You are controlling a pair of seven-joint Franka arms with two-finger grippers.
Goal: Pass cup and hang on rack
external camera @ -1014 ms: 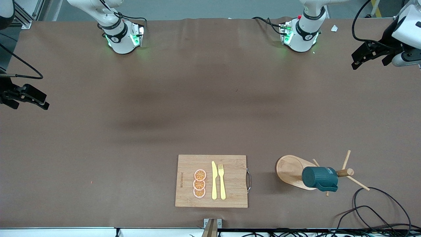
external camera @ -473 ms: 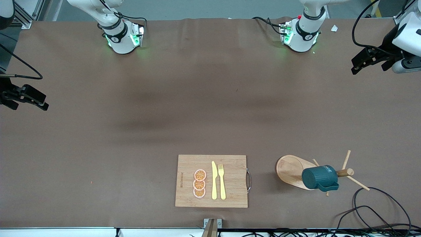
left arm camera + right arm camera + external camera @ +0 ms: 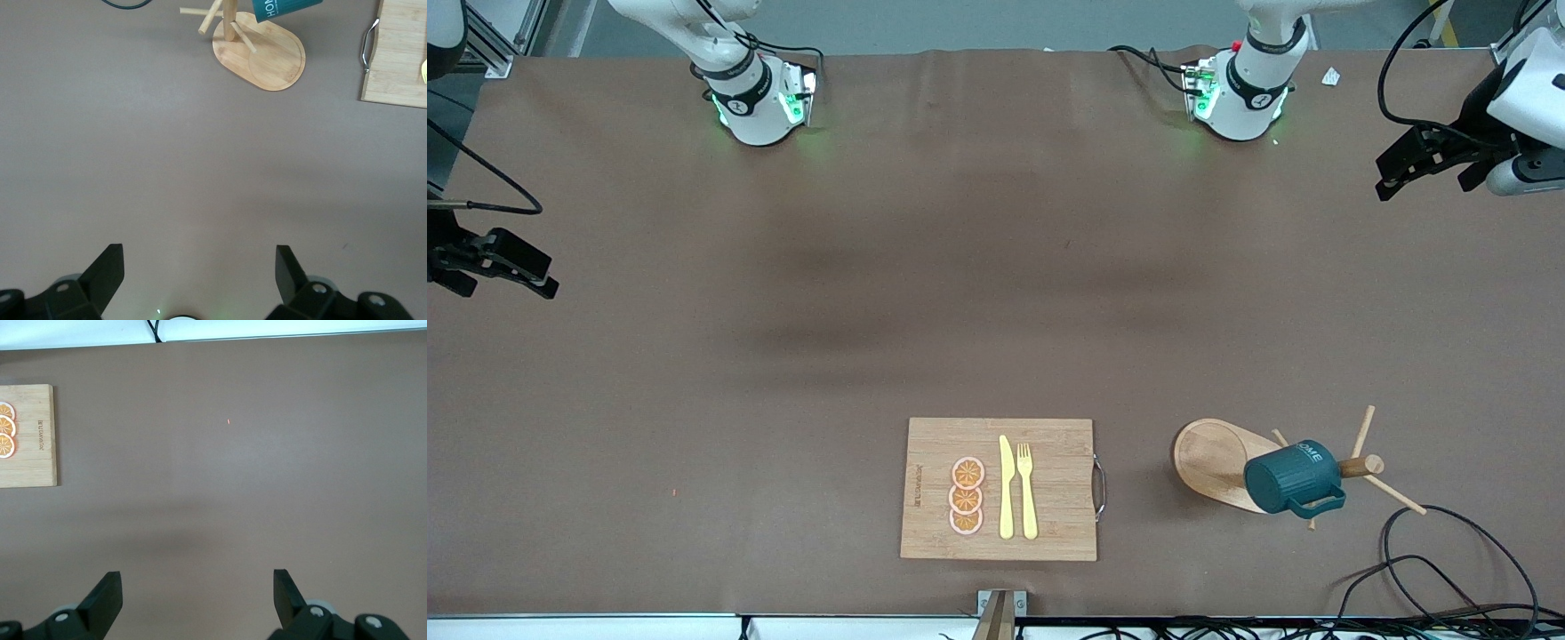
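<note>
The cup [image 3: 1292, 480], dark teal and ribbed with white lettering on its side, hangs by its loop handle from a peg of the rack [image 3: 1352, 466], tilted over the wooden tree's oval base near the front camera's edge of the table, toward the left arm's end. Neither gripper has hold of it.

The left gripper [image 3: 1398, 169] hangs in the air over the table's edge at the left arm's end, its jaws spread wide with nothing between them; the cup and rack stand well apart from those jaws, out ahead of them across bare brown tabletop in the left wrist view, where the cup [image 3: 285, 8] shows only partly above the rack [image 3: 260, 48].

The right gripper [image 3: 509, 267] hangs over the table's edge at the right arm's end, its jaws likewise wide open and holding nothing, with only bare tabletop between its fingers [image 3: 105, 593].

A bamboo cutting board [image 3: 1060, 480] lies beside the rack, toward the right arm's end, carrying three orange slices [image 3: 967, 495], a yellow knife [image 3: 1006, 488] and a yellow fork [image 3: 1027, 491]. Its corner shows well ahead of the open right jaws.
</note>
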